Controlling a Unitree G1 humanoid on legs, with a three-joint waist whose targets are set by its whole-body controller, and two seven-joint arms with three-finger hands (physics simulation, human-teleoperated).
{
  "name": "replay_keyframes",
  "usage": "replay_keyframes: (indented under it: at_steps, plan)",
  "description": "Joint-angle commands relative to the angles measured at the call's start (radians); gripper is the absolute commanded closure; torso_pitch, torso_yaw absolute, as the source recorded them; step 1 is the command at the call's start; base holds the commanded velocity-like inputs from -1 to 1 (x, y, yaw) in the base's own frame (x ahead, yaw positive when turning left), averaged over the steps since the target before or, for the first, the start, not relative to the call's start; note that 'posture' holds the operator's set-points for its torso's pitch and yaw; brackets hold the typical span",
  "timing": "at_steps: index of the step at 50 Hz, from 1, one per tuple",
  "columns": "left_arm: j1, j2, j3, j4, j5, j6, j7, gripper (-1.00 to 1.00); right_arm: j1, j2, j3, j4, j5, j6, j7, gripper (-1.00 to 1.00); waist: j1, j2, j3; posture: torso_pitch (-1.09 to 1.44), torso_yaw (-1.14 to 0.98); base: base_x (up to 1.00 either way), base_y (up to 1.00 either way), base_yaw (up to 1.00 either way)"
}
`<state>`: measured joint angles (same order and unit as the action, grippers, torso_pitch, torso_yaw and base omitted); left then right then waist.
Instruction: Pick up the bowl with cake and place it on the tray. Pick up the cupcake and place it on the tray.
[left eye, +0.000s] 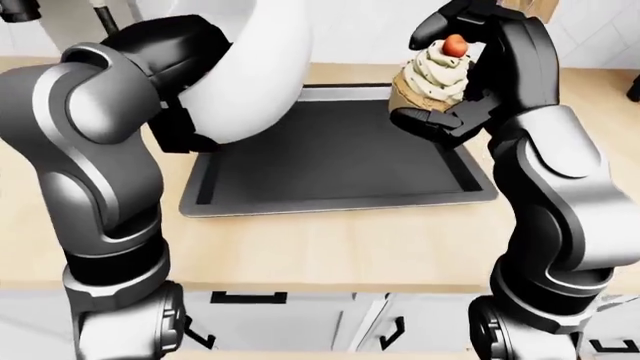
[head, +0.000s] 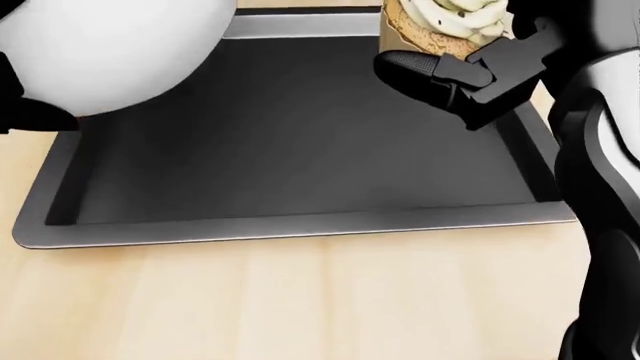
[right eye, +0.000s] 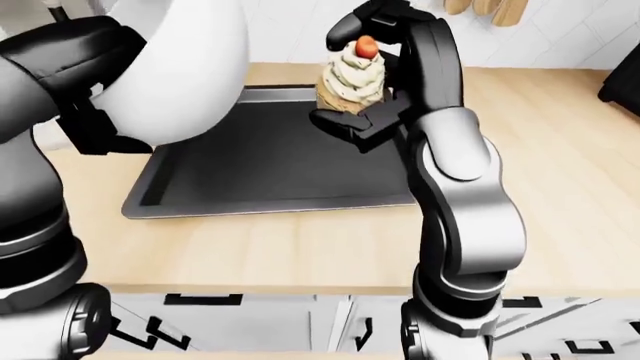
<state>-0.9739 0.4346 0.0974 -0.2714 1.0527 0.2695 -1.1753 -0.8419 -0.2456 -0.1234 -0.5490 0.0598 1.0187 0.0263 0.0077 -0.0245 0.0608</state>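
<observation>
Your right hand (left eye: 450, 82) has its fingers (head: 415, 75) clamped on the cupcake (left eye: 432, 75), held above the tray's (head: 300, 225) far right corner. Your left hand (left eye: 185, 112) carries the white bowl (left eye: 250, 67) over the tray's left edge; finger state there: cannot tell. Tray sits on the tabletop (head: 300, 300).

— What is the tray (head: 300, 225) made of?
— Dark matt metal, its raised rim a brighter, brushed grey. It lies on a pale, smooth wood-grain worktop (head: 300, 300).
— And the bowl (left eye: 255, 67)?
— Glossy white, like glazed ceramic. The cupcake (left eye: 432, 79) has rough, crumbly cake under soft, speckled cream.
</observation>
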Motion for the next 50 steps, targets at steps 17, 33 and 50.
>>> replay_keyframes:
  at_steps: [17, 33, 50]
  plan:
    - [-0.072, -0.030, -0.003, -0.003, 0.028, -0.035, 0.088, 1.00, -0.027, -0.031, -0.030, -0.024, 0.010, -0.027, -0.018, 1.00, 0.011, -0.004, -0.137, -0.22, 0.00, 0.00, 0.00, 0.00]
    - [-0.174, -0.149, -0.074, 0.337, 0.054, -0.190, 0.254, 1.00, 0.007, -0.103, -0.082, -0.021, 0.003, -0.011, -0.036, 1.00, 0.026, -0.022, -0.162, -0.23, 0.00, 0.00, 0.00, 0.00]
    - [-0.308, -0.164, -0.099, 0.843, 0.092, -0.309, 0.550, 1.00, 0.040, -0.099, -0.080, -0.012, 0.024, -0.056, -0.054, 1.00, 0.009, -0.015, -0.175, -0.23, 0.00, 0.00, 0.00, 0.00]
